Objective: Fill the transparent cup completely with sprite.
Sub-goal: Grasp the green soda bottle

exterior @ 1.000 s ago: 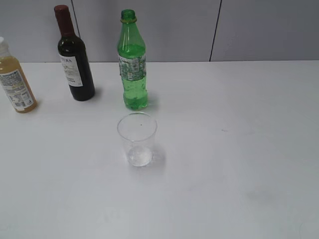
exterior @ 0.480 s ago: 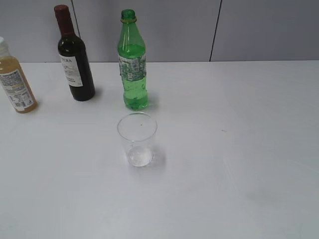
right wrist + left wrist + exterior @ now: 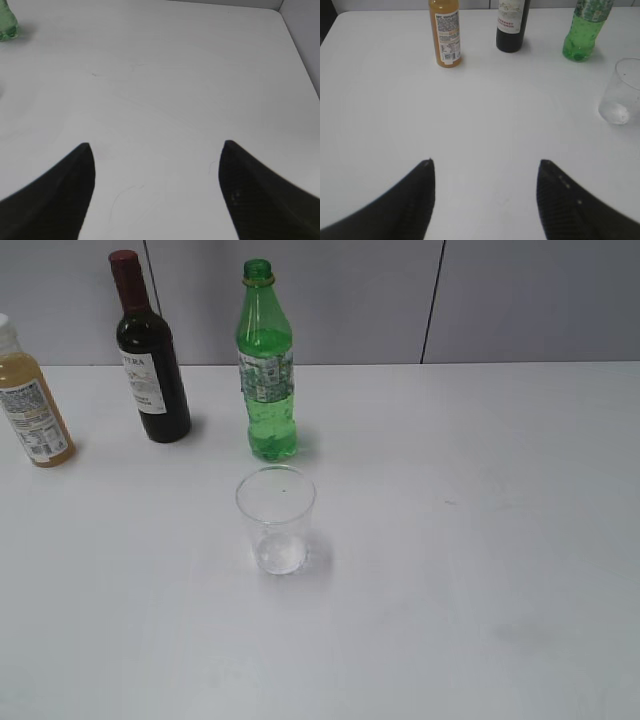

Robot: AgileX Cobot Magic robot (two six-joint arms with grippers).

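Nothing is held yet: my left hand point(image 3: 485, 172) hangs spread wide over bare tabletop point(image 3: 485, 115), and my right hand point(image 3: 156, 150) is spread even wider with nothing between its fingers.

From the left hand, the cup point(image 3: 621, 92) stands ahead and off to the right, upright and empty as far as I can see, with only a glint at its base. The sprite point(image 3: 582, 30) bottle is farther ahead on the same side, beyond the cup and apart from it. It is upright, and in the exterior view I see no cap on its mouth. I read that layout as deliberate: cup nearer me, bottle right behind it, so a short tilt forward would bring the neck over the rim.

From the right hand, only the bottle's green base point(image 3: 7, 25) shows, far ahead at the left edge; the cup is not clearly in that view.

Two other bottles stand ahead of the left hand: a juice bottle point(image 3: 445, 32) slightly left and a wine bottle point(image 3: 511, 25) slightly right. Both are well apart from the sprite, so I judge they won't block a reach. Open tabletop lies between either hand and the green bottle.
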